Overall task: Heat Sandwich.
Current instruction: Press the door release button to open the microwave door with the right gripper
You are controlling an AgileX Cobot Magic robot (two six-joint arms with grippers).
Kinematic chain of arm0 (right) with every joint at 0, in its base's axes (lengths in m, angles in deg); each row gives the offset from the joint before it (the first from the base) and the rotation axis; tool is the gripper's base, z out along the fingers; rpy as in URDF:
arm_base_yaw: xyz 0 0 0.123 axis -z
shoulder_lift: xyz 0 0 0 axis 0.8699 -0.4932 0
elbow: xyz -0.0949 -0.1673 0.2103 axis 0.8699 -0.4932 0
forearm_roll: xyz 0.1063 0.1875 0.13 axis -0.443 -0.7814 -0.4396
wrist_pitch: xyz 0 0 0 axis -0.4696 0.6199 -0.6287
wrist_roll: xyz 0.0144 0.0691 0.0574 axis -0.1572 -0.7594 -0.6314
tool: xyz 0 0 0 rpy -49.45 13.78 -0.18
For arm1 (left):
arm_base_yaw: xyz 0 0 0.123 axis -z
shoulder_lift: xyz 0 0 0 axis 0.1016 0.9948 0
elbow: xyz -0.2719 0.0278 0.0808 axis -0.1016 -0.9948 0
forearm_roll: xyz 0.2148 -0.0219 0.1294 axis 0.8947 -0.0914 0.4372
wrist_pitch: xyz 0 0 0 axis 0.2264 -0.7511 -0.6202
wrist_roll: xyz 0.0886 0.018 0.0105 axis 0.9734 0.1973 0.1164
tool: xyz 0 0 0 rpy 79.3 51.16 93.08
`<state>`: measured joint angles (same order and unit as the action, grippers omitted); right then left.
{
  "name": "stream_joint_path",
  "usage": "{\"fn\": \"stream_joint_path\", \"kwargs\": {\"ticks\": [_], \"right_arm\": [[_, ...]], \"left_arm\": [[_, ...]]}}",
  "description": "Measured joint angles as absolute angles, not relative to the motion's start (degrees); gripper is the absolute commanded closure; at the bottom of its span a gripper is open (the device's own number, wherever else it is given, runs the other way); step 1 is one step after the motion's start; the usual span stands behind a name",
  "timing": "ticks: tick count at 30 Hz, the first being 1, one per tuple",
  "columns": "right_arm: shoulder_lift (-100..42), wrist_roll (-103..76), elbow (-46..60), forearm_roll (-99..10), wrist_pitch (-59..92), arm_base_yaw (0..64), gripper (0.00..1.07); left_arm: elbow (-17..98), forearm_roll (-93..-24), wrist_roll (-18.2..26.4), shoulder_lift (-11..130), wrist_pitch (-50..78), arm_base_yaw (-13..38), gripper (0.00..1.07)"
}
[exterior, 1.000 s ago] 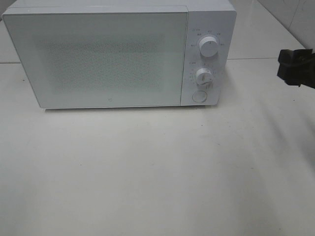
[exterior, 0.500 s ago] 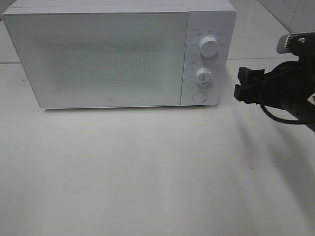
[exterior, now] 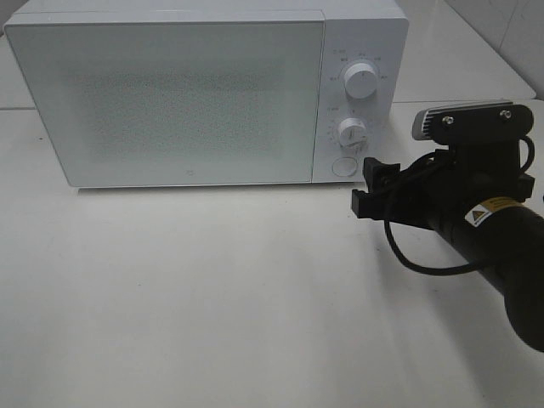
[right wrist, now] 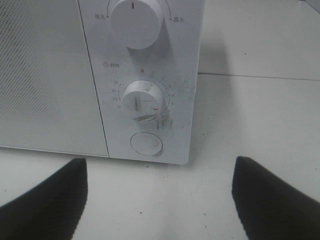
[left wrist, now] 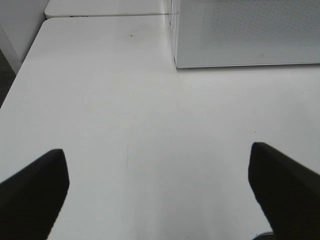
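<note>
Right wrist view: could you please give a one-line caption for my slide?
Open right gripper faces the microwave's control panel: upper dial, lower dial and round button, on a white table.

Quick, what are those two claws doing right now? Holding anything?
Left gripper: open, holding nothing.
Right gripper: open, holding nothing, facing the microwave controls.

You see a white box-shaped microwave (exterior: 357,34) with a finely dotted grey door (exterior: 170,102) on a plain white tabletop (exterior: 212,297).
</note>
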<state>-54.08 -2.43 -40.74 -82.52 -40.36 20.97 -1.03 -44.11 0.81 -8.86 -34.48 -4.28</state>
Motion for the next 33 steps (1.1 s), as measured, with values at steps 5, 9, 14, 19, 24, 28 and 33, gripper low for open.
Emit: {"fn": "stream_joint_path", "kwargs": {"ticks": [5, 9, 14, 19, 24, 28, 33], "right_arm": [[-55.17, -2.43, -40.74, -85.1, -41.1, 18.62, 0.31], [-55.29, -2.43, -40.74, -85.56, -41.22, 18.45, 0.31], [-55.29, -2.66, -40.74, -85.73, -41.27, 18.45, 0.31], [-55.29, -8.16, -40.74, -85.73, -41.27, 18.45, 0.31], [-55.29, -20.48, -40.74, -85.73, -41.27, 18.45, 0.31], [-55.29, -33.08, -40.74, -85.73, -41.27, 18.45, 0.31], [-55.29, -49.41, -40.74, -85.73, -41.27, 18.45, 0.31]], "left_arm": [[-1.03, -44.11, 0.81, -8.86, -34.48, -4.28, 0.15], [-1.03, -44.11, 0.81, -8.86, -34.48, -4.28, 0.15], [-1.03, -44.11, 0.81, -8.86, -34.48, -4.28, 0.15], [-1.03, -44.11, 0.81, -8.86, -34.48, -4.28, 0.15], [-1.03, -44.11, 0.81, -8.86, -34.48, -4.28, 0.15], [-1.03, -44.11, 0.81, -8.86, -34.48, -4.28, 0.15], [-1.03, -44.11, 0.81, -8.86, -34.48, -4.28, 0.15]]}}
